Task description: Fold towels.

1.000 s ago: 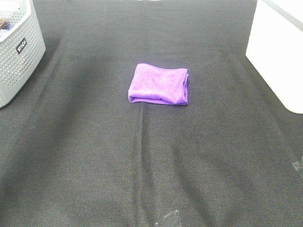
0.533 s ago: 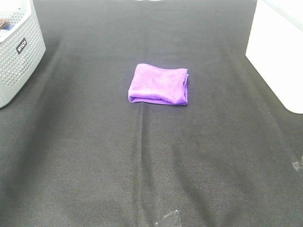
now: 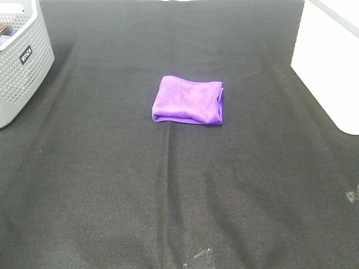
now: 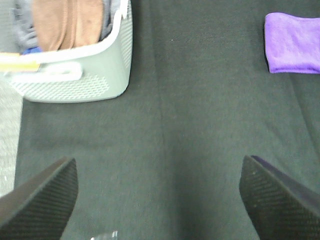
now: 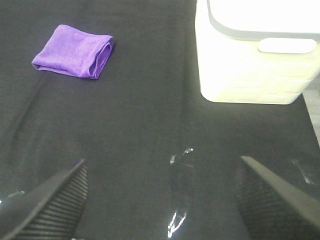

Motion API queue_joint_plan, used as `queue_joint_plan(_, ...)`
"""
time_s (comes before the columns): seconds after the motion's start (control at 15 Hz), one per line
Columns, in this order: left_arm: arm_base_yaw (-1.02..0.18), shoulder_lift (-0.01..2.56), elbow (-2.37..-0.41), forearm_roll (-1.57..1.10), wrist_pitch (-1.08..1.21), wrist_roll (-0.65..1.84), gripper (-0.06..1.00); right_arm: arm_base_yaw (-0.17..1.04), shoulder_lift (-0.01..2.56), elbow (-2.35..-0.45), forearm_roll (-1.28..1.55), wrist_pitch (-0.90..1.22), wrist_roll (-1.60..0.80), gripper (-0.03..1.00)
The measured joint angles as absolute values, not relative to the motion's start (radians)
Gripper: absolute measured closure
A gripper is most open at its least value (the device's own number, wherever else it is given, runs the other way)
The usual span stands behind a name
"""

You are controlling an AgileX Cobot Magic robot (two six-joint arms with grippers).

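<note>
Black cloth covers the tabletop [image 3: 179, 190]; from high up, the towel [image 3: 188, 100] lies folded mid-table, no arm near. Left wrist view: left gripper [image 4: 159, 197] released, empty, basket [image 4: 80, 85] of cloths close by. Right wrist view: right gripper [image 5: 162, 200] released too, white bin [image 5: 252, 65] alongside, layered towel edges showing. Soft, light, limp, I'd say; pinch a hemmed corner.

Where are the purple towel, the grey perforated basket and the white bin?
purple towel [image 3: 188, 100], exterior high view, middle of its top layer.
grey perforated basket [image 3: 23, 67], exterior high view, side wall.
white bin [image 5: 250, 70], right wrist view, front wall.
</note>
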State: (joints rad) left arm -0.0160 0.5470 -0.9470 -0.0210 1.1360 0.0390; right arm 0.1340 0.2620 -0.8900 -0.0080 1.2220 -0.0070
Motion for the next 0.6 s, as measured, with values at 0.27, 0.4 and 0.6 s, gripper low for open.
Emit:
queue_joint_plan(0.27,-0.016,0.173,-0.652,-0.013,1.115,0.039,0.11,0.134,0.051,-0.732,-0.01,1.223,-0.007,0.19)
queue_joint_plan(0.4,-0.016,0.042,-0.587,-0.02,1.115,0.037,0.11,0.134,-0.003,-0.662,-0.006,1.226,-0.007,0.19)
queue_joint_plan(0.6,-0.016,-0.005,-0.527,-0.039,1.1,0.025,0.11,0.134,-0.005,-0.572,0.0,1.226,-0.007,0.19)
